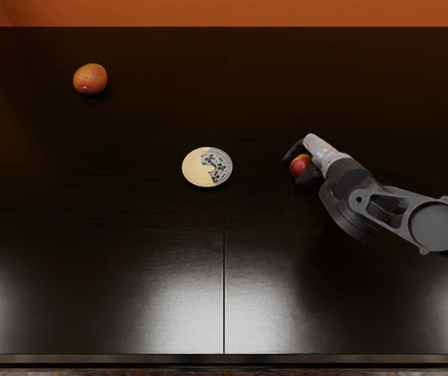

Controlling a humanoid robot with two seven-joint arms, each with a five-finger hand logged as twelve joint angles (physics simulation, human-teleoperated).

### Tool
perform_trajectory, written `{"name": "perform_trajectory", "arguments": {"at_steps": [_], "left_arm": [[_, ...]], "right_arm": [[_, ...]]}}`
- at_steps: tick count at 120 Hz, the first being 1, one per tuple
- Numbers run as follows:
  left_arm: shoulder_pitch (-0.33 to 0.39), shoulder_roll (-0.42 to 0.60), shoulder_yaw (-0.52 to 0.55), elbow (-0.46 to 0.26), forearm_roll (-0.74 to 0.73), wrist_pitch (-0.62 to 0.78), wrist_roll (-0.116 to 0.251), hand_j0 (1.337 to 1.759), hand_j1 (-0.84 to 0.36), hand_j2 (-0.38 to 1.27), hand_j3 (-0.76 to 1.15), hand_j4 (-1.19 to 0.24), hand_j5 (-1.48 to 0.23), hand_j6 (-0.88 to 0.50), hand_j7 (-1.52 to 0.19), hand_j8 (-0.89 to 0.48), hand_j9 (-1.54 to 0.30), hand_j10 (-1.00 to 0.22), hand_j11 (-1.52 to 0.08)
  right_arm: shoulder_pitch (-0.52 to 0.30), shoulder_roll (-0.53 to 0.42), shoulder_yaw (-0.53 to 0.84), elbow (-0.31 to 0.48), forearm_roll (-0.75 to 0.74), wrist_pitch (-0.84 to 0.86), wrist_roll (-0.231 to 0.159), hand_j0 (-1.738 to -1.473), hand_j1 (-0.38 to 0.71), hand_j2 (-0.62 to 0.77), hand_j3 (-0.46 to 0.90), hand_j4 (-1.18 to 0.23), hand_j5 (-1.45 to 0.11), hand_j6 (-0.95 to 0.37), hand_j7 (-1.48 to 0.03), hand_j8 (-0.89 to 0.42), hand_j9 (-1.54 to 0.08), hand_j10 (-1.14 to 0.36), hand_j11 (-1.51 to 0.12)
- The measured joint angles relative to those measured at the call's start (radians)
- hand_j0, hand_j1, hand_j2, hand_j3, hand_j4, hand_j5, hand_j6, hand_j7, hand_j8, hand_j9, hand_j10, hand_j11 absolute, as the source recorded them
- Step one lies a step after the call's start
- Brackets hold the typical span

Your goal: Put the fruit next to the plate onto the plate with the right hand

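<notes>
A small round plate [207, 167], cream with a dark speckled patch, lies near the middle of the dark table. To its right a small red and yellow fruit [299, 164] sits inside my right hand [300, 162], whose fingers curl around it. The arm comes in from the right edge. The fruit is well apart from the plate, roughly a plate's width to the right of its rim. I cannot tell whether the fruit rests on the table or is lifted.
A larger orange-red fruit [90, 78] lies at the far left of the table, far from the plate. A seam [224, 258] runs down the middle of the tabletop. The table's front edge is at the bottom.
</notes>
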Motion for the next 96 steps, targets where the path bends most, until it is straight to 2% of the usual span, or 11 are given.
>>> {"name": "perform_trajectory", "arguments": {"at_steps": [2, 6, 27, 51, 96], "left_arm": [[0.0, 0.0, 0.0, 0.0, 0.0, 0.0, 0.0, 1.658, 0.34, 0.0, 0.0, -0.01, -0.01, -0.01, -0.01, -0.01, -0.01, -0.01, -0.01], [0.0, 0.0, 0.0, 0.0, 0.0, 0.0, 0.0, 1.658, 0.34, 0.0, 0.0, -0.01, -0.01, -0.01, -0.01, -0.01, -0.01, -0.01, -0.01], [0.0, 0.0, 0.0, 0.0, 0.0, 0.0, 0.0, 1.658, 0.34, 0.0, 0.0, -0.01, -0.01, -0.01, -0.01, -0.01, -0.01, -0.01, -0.01], [0.0, 0.0, 0.0, 0.0, 0.0, 0.0, 0.0, 1.658, 0.34, 0.0, 0.0, -0.01, -0.01, -0.01, -0.01, -0.01, -0.01, -0.01, -0.01], [0.0, 0.0, 0.0, 0.0, 0.0, 0.0, 0.0, 1.658, 0.34, 0.0, 0.0, -0.01, -0.01, -0.01, -0.01, -0.01, -0.01, -0.01, -0.01]], "right_arm": [[0.0, 0.0, 0.003, 0.0, 0.004, 0.0, 0.001, -1.648, 0.3, -0.02, 0.0, -0.65, -0.64, -0.4, -0.74, -0.36, -0.67, -0.51, -0.6], [0.001, 0.0, 0.013, 0.001, 0.011, 0.0, 0.001, -1.649, 0.29, 0.03, 0.0, -0.65, -0.66, -0.42, -0.74, -0.37, -0.69, -0.51, -0.63], [0.009, 0.01, 0.093, 0.031, 0.026, 0.003, 0.001, -1.653, 0.26, 0.08, 0.0, -0.61, -0.73, -0.5, -0.76, -0.42, -0.74, -0.54, -0.71], [0.028, 0.035, 0.159, 0.084, 0.03, 0.005, 0.001, -1.655, 0.24, 0.08, 0.0, -0.59, -0.76, -0.53, -0.76, -0.43, -0.76, -0.54, -0.76], [0.064, 0.199, 0.168, 0.093, 0.033, 0.019, 0.0, -1.657, 0.24, 0.08, 0.0, -0.58, -0.78, -0.53, -0.76, -0.43, -0.78, -0.54, -0.77]]}}
